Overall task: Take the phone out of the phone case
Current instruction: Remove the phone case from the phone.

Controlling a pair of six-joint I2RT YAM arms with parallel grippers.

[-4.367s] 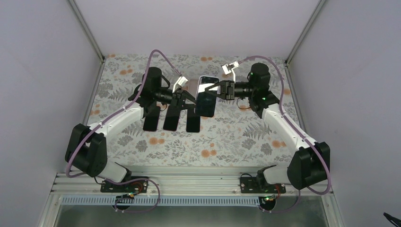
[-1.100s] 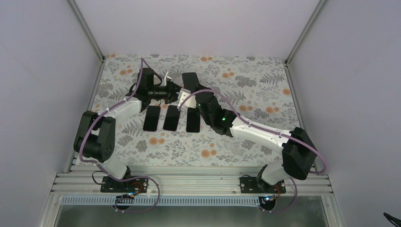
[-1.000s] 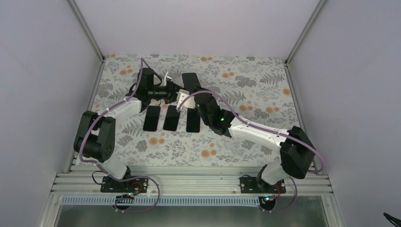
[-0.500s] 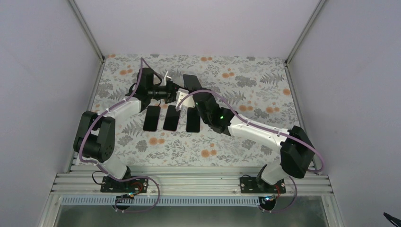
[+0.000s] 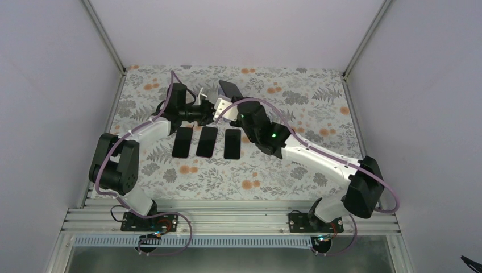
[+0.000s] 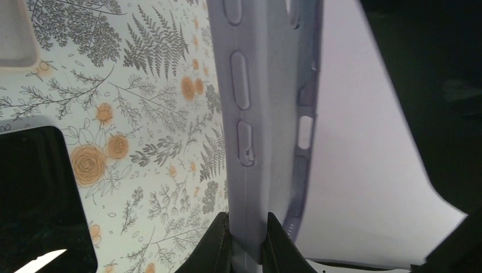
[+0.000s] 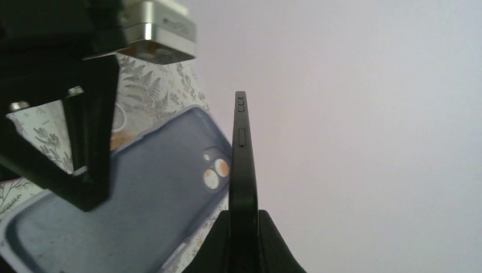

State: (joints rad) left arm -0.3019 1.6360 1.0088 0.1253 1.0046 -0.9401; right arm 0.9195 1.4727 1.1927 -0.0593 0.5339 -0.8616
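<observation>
Phone [image 7: 243, 159], a slim black slab, is clamped edge-on in the right end effector [image 7: 243, 219] above the floral-patterned counter [image 6: 142, 114], just beside the soft grey-blue phone case [image 7: 142, 199] and seemingly free of it. That case is pinched by one side wall in the clenched left end effector [image 6: 245, 227], apparently as an anchor.
</observation>
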